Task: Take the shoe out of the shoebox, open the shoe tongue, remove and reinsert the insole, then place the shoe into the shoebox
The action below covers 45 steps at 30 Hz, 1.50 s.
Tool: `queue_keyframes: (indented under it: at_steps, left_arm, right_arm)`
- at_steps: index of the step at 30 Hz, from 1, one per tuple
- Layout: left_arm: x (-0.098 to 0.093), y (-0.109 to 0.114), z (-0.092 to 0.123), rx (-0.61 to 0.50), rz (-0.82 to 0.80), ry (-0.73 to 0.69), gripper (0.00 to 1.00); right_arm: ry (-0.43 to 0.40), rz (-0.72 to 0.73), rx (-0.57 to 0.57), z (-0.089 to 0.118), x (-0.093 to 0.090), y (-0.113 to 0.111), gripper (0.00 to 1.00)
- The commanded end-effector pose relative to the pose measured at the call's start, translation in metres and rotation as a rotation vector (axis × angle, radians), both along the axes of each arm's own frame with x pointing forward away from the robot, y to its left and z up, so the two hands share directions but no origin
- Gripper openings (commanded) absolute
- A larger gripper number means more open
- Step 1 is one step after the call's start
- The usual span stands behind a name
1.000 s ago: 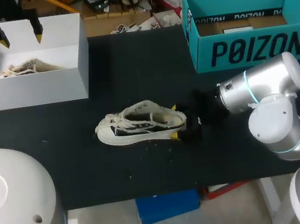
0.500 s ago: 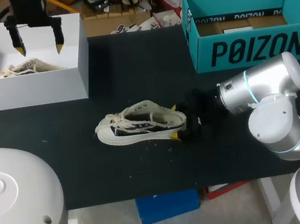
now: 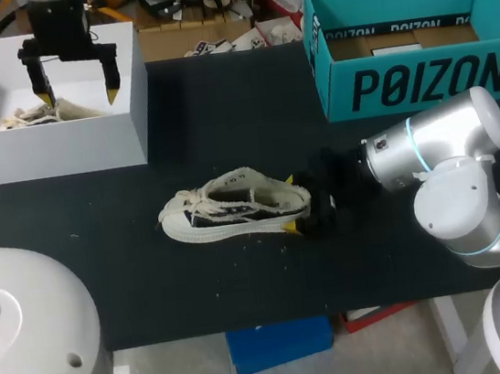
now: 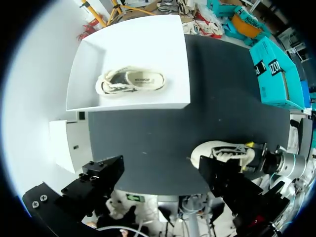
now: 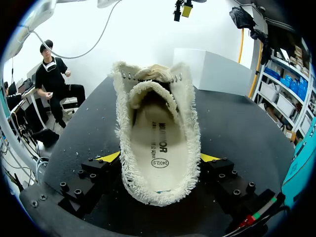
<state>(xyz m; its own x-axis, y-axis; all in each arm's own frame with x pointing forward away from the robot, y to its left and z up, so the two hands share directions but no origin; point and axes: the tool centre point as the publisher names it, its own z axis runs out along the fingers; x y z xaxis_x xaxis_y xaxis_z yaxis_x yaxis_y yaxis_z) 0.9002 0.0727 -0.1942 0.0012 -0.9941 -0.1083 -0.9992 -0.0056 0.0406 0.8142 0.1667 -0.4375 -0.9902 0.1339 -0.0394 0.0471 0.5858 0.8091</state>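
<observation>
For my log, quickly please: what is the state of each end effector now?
Left end effector: open, empty, over the table in front of the white cardboard box.
Right end effector: closed on the heel of the cream frayed canvas shoe.

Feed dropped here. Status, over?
Left gripper open over table in front of white box. Right gripper shut on shoe, at heel, on table. Second shoe in white box.

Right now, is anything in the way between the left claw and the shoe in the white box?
Nothing visible. The left claw hangs open over the table in front of the white box, which has no lid, and the shoe lies alone on its floor. The other shoe sits on the table in the right claw.
</observation>
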Motion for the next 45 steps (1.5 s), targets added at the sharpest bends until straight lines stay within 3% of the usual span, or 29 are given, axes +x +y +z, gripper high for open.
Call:
queue_keyframes:
  at_steps: [1,13,19,30,40,45]
  left_arm:
    - [-0.004,0.000,0.003,0.013,0.013,0.013,1.00]
    - [-0.044,-0.084,-0.012,-0.010,-0.075,0.098,1.00]
    - [-0.056,-0.105,-0.021,0.017,-0.088,0.103,1.00]
    - [-0.056,-0.102,-0.019,0.035,-0.091,0.113,1.00]
    - [-0.087,-0.175,-0.042,0.113,-0.163,0.142,1.00]
    - [-0.091,-0.193,-0.057,0.150,-0.188,0.137,1.00]
  right_arm:
    - [0.000,-0.002,0.000,-0.001,0.001,0.001,0.00]
    - [0.000,-0.002,0.000,-0.001,0.001,0.001,0.00]
    - [0.000,-0.002,0.000,-0.001,0.001,0.001,0.00]
    - [0.000,-0.002,0.000,-0.001,0.001,0.001,0.00]
    - [0.000,-0.002,0.000,-0.001,0.001,0.001,0.00]
    - [0.000,-0.002,0.000,-0.001,0.001,0.001,0.00]
